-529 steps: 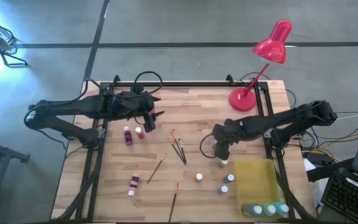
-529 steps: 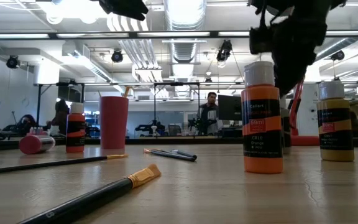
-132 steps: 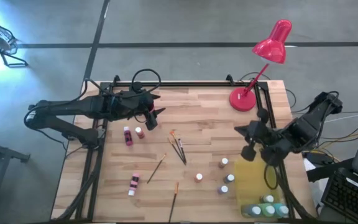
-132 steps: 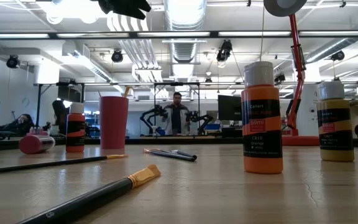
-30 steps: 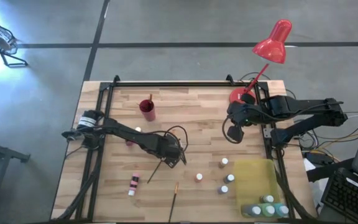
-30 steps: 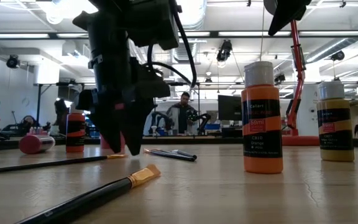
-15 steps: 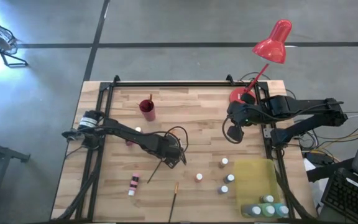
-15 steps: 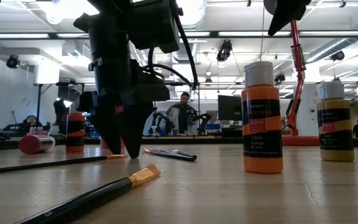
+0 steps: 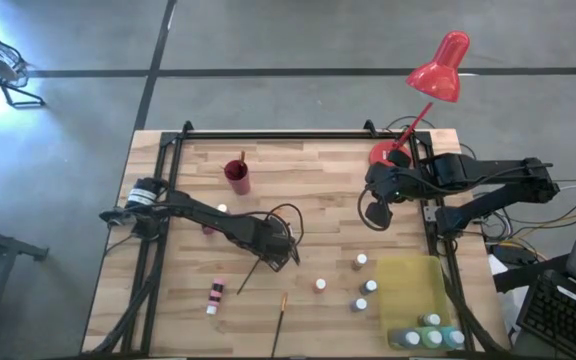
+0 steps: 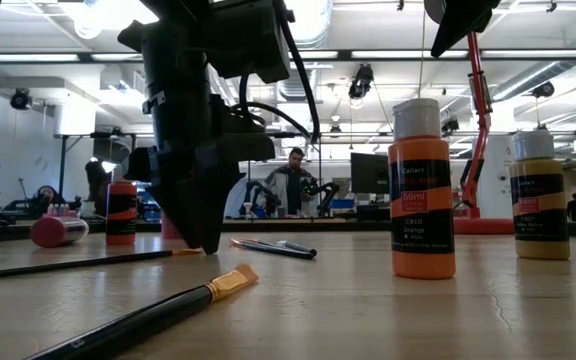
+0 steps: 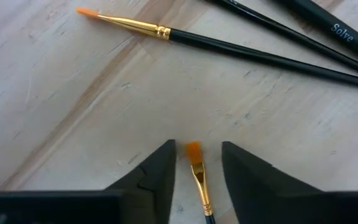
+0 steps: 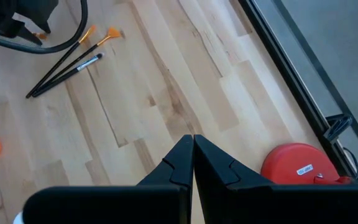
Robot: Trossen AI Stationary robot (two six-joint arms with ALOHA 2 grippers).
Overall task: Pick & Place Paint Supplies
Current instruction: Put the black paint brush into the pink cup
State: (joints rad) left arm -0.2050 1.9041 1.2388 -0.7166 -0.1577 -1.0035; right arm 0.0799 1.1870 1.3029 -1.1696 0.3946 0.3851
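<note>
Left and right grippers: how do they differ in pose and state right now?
The left gripper is down at the table among the brushes, its jaws apart on either side of a brush; whether they already press it I cannot tell. The right gripper hangs clear above bare wood near the lamp base, jaws shut on nothing. Both are dark, two-fingered and point at the tabletop.
</note>
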